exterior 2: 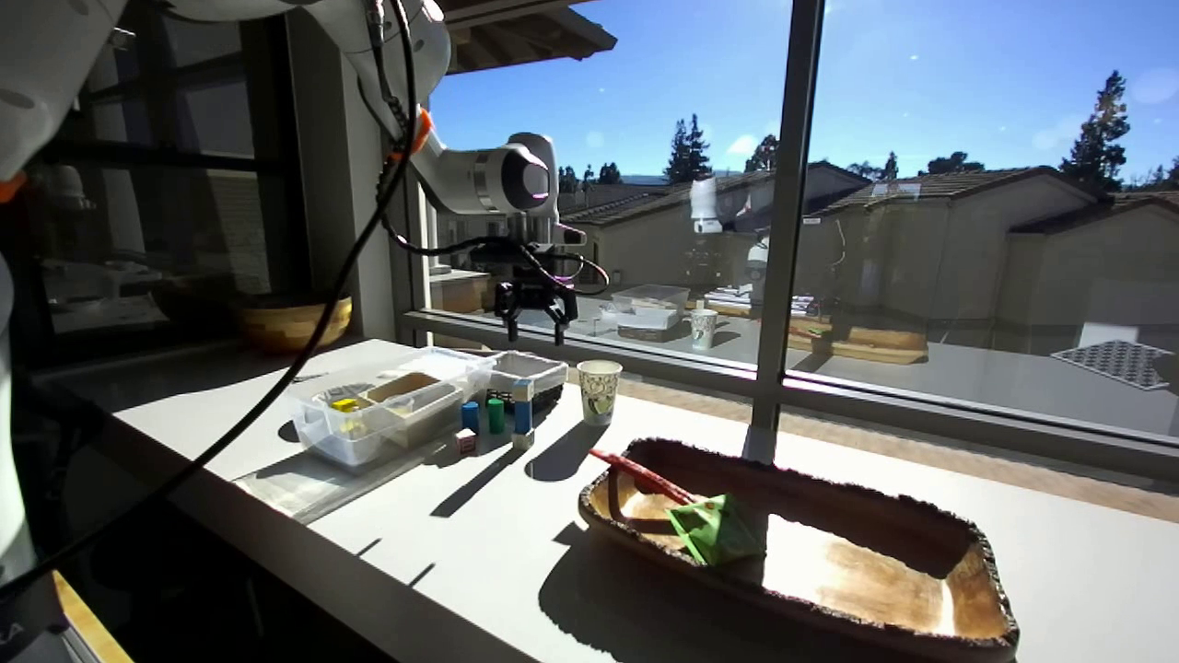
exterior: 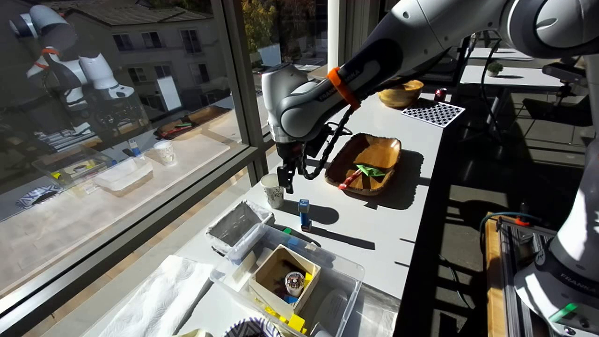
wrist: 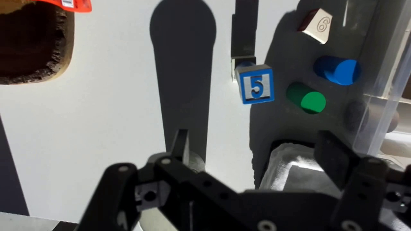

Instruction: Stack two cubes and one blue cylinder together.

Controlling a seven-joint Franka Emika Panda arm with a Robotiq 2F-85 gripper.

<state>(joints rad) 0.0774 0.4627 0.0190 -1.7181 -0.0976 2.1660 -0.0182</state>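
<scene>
On the left of the frame in an exterior view, a clear bin (exterior 2: 343, 444) stands on the bench (exterior 2: 479, 552). Next come a loose blue cylinder (exterior 2: 470, 416), a small pale block (exterior 2: 466, 443) in front of it, and a green cylinder (exterior 2: 496, 416). Near the centre, the lower cube (exterior 2: 523, 441) carries the blue cylinder (exterior 2: 523, 417) upright, and the upper cube (exterior 2: 523, 390) rests on that, a 5 showing on its top in the wrist view; a white-lined basket (exterior 2: 551, 375) is behind. The gripper (exterior 2: 535, 337) hangs higher in the frame, slightly right, its jaws wide apart. Rightward follow a white cup (exterior 2: 599, 393) and, lower right, a wooden tray (exterior 2: 857, 566).
</scene>
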